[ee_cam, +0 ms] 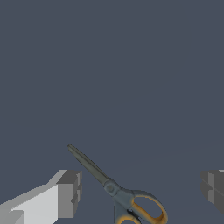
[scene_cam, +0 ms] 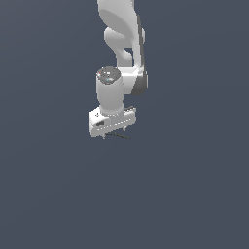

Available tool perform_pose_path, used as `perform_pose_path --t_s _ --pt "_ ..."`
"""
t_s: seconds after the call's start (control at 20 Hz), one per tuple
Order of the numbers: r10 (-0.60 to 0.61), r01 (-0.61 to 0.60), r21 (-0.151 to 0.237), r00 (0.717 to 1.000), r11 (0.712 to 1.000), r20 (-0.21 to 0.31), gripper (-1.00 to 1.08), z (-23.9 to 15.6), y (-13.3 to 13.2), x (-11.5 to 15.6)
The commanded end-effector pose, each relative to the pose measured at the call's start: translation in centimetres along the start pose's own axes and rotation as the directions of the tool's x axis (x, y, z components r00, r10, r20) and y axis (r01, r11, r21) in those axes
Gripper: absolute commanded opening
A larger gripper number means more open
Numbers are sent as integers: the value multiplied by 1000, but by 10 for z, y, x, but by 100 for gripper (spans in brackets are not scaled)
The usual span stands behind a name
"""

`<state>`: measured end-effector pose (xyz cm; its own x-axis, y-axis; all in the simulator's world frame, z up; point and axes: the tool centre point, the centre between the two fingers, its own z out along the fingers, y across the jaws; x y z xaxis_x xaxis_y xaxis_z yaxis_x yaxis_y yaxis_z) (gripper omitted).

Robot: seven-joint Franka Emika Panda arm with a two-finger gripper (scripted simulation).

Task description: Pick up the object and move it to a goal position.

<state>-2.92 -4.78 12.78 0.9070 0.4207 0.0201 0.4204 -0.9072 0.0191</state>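
Note:
The object [ee_cam: 114,190] is a small pair of scissors with dark grey blades and orange-brown handle loops, lying flat on the dark floor. In the exterior view the object [scene_cam: 119,135] shows only as a thin dark sliver just under the white hand. My gripper [ee_cam: 140,190] is open, its grey fingertips [ee_cam: 69,192] spread wide on either side of the scissors' pivot, and neither pad touches them. From the exterior view my gripper [scene_cam: 115,133] hangs low over the floor, pointing straight down.
The white arm [scene_cam: 121,48] rises straight up out of the picture above the hand. A plain dark blue-grey floor [scene_cam: 58,194] surrounds the spot, with no other object in view.

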Motion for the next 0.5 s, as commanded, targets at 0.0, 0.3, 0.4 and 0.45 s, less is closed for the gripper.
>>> perform_pose_path --t_s 0.0,0.3,0.4,0.45 --pt "-64 64 1 998 998 3 100 8 0 -8" --pt "-213 213 6 977 977 9 100 28 -1 -27" --pt "-262 262 8 965 965 10 100 34 -2 -33" --pt "-286 286 10 958 958 10 100 37 -2 -36"
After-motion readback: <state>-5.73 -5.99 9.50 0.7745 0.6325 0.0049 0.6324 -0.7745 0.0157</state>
